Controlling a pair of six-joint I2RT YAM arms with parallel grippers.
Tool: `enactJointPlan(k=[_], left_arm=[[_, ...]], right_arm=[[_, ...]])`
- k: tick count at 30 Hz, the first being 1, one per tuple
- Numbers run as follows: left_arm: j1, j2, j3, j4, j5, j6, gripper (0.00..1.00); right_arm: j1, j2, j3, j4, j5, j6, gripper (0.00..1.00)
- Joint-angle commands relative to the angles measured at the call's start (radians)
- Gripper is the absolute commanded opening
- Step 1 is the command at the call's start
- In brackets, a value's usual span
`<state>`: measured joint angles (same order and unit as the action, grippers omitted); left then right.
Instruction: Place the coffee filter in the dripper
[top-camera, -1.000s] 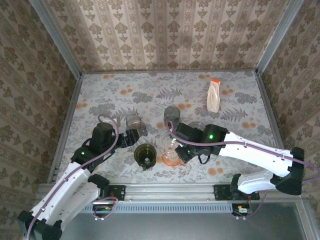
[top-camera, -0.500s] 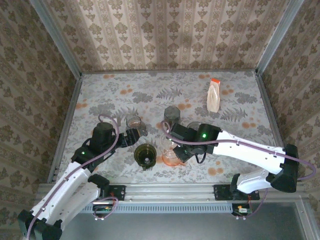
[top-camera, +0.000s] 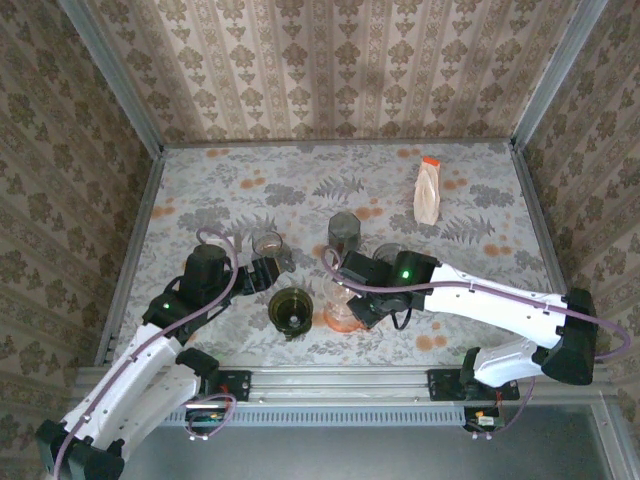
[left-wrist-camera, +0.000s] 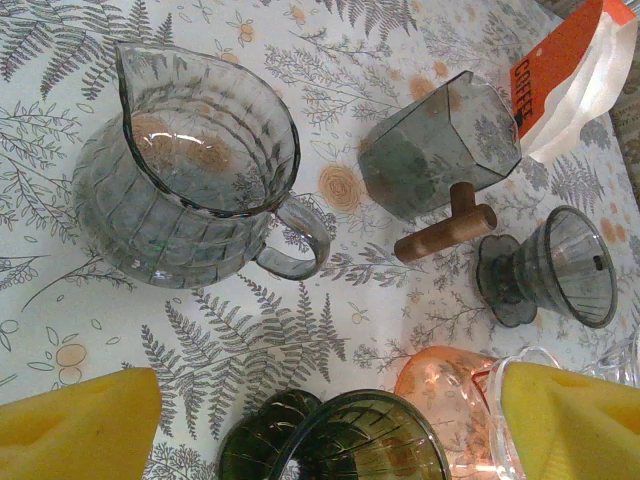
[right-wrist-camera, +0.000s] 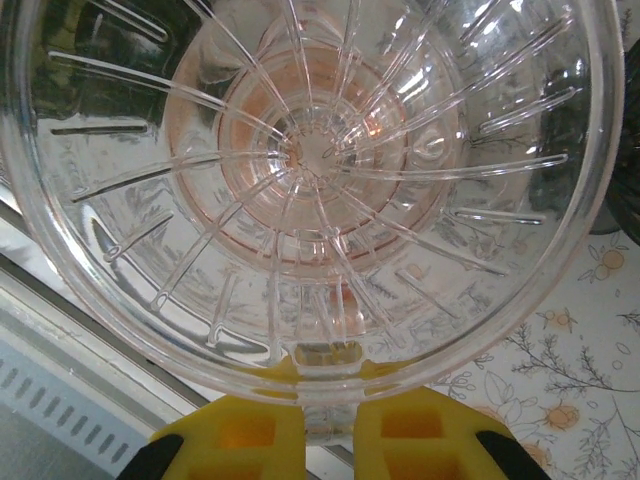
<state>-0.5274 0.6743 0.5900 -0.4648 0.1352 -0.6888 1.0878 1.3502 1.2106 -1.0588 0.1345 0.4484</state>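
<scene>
One upright clear dripper (right-wrist-camera: 300, 180), mouth up, in clenched R end effector (right-wrist-camera: 328, 425); L end effector (left-wrist-camera: 320, 425) released.

You had one glass pitcher (left-wrist-camera: 190, 190), one coffee bag (top-camera: 427, 190) at two o'clock from it in the top view, and one grey faceted cup (left-wrist-camera: 440, 150) with a wooden handle. You had an orange glass jug and three drippers: a green dripper (left-wrist-camera: 340, 440), a clear dripper (right-wrist-camera: 300, 180) and a small grey dripper (left-wrist-camera: 555, 265).

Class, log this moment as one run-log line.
right jaws: shut on clear dripper rim | left jaws: open | dripper: empty | bag: untouched
</scene>
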Motion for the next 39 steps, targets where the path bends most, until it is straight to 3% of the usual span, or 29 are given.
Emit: enactJointPlan(k=[1,4,6,10,14,23,26,28,32,37,39], left_arm=[[0.010,-0.001,-0.003,0.013,0.009,-0.002,0.90],[0.010,-0.001,-0.004,0.015,0.009,-0.002,0.90],[0.010,0.001,-0.004,0.015,0.011,-0.002,0.90],[0.011,0.001,-0.004,0.017,0.012,-0.003,0.90],[0.011,0.001,0.002,0.015,0.014,-0.005,0.90],[0.010,-0.002,0.049,0.024,0.008,-0.011,0.94],[0.009,-0.001,0.074,0.041,0.001,-0.017,0.96],[0.006,0.006,0.086,0.055,0.004,-0.009,0.97],[0.005,0.022,0.087,0.086,0.023,-0.001,0.97],[0.004,0.028,0.073,0.113,0.033,0.006,0.91],[0.004,0.027,0.066,0.122,0.038,0.009,0.91]], right_arm=[[0.008,0.001,-0.014,-0.001,-0.012,0.021,0.15],[0.007,-0.006,-0.016,-0.001,-0.002,0.027,0.46],[0.007,-0.013,-0.015,-0.003,0.008,0.032,0.57],[0.007,-0.033,-0.010,0.002,0.021,0.043,0.70],[0.007,-0.064,0.001,0.000,0.046,0.056,0.76],[-0.050,-0.194,0.057,0.002,0.210,0.075,0.80],[-0.172,-0.240,0.030,0.096,0.194,0.057,0.80],[-0.306,-0.259,-0.012,0.197,0.124,0.047,0.79],[-0.542,-0.203,-0.052,0.385,0.059,0.044,0.69],[-0.677,-0.008,0.020,0.445,0.112,-0.015,0.49],[-0.719,0.072,0.046,0.453,0.132,-0.043,0.47]])
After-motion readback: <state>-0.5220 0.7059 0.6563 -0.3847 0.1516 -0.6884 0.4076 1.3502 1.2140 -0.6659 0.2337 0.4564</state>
